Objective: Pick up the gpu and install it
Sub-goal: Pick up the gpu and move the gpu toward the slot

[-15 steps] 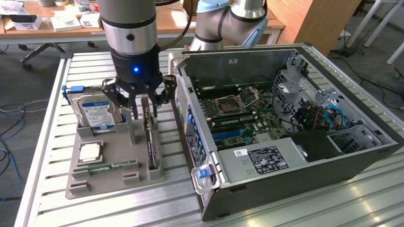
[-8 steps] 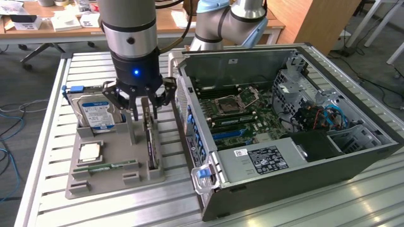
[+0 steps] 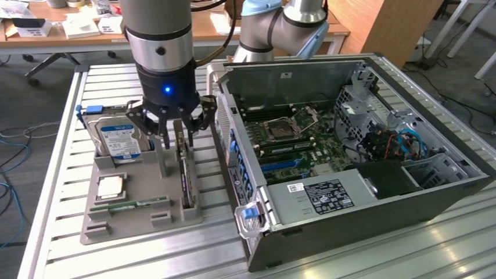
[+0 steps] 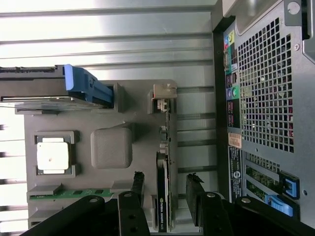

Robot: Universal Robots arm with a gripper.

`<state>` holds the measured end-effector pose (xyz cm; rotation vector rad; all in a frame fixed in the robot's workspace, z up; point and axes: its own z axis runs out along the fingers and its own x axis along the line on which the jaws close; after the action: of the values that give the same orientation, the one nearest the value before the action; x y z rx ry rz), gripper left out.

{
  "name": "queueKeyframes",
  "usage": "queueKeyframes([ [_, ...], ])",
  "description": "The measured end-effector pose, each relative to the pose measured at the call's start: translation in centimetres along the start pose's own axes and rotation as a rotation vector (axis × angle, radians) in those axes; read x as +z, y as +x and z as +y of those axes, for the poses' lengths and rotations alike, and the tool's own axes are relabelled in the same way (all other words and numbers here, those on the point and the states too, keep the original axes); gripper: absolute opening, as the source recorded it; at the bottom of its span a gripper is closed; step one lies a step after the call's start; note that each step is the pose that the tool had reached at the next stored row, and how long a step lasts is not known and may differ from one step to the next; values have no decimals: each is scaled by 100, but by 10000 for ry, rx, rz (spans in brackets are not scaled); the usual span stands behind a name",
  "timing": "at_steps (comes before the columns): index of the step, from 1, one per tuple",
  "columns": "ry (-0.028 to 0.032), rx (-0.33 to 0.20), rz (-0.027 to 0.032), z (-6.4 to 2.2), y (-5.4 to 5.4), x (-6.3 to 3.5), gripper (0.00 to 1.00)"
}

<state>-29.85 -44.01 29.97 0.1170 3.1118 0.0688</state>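
gpu [image 3: 187, 186] upright in gray tray [image 3: 128, 224]

No lettering reads clearly. You see a green logo mark with small white print on the gpu [image 4: 161, 209] edge, white print on the black label of the power supply [image 3: 331, 195], and a blue-white label on the hard drive [image 3: 122, 142], all too small to read.
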Motion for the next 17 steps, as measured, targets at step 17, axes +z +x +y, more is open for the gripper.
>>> queueKeyframes([
  [17,0,0,0,-4,2,93,47],
])
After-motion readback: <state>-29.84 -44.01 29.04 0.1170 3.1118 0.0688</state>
